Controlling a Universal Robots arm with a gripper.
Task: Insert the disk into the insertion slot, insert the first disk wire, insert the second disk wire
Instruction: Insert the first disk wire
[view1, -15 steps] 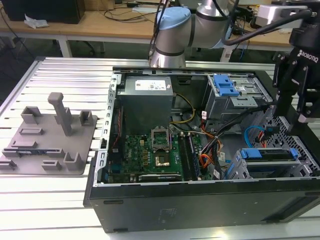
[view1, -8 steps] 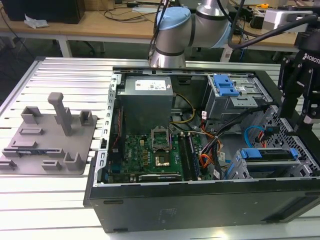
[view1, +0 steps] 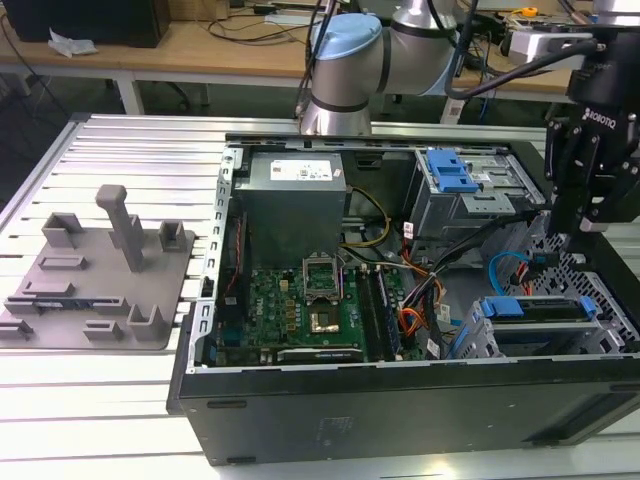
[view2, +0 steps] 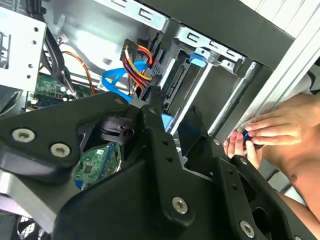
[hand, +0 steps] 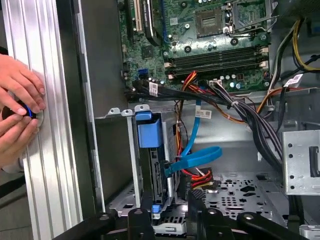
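The disk (view1: 545, 308), silver in its blue carrier, sits inside the insertion slot (view1: 478, 342), the grey metal cage at the case's front on the exterior view's right. In the first wrist view the disk (hand: 159, 172) stands on edge in the cage (hand: 132, 165), its blue tab (hand: 149, 131) at the far end. A blue flat wire (hand: 197, 157) and a red-yellow-black wire bundle (hand: 201, 178) end beside it. My gripper (view1: 575, 228) hangs off the other end of the disk. Its fingers are apart in both wrist views (hand: 170, 207) (view2: 175, 112), with nothing gripped.
A person's hands (hand: 17, 105) (view2: 270, 132) rest on the slatted table rail just outside the case. A taller grey bay with a blue latch (view1: 450, 170) stands behind the gripper. Thick black cables (hand: 250, 115) cross over the motherboard (view1: 300, 305). A grey fixture plate (view1: 100, 270) lies on the exterior view's left.
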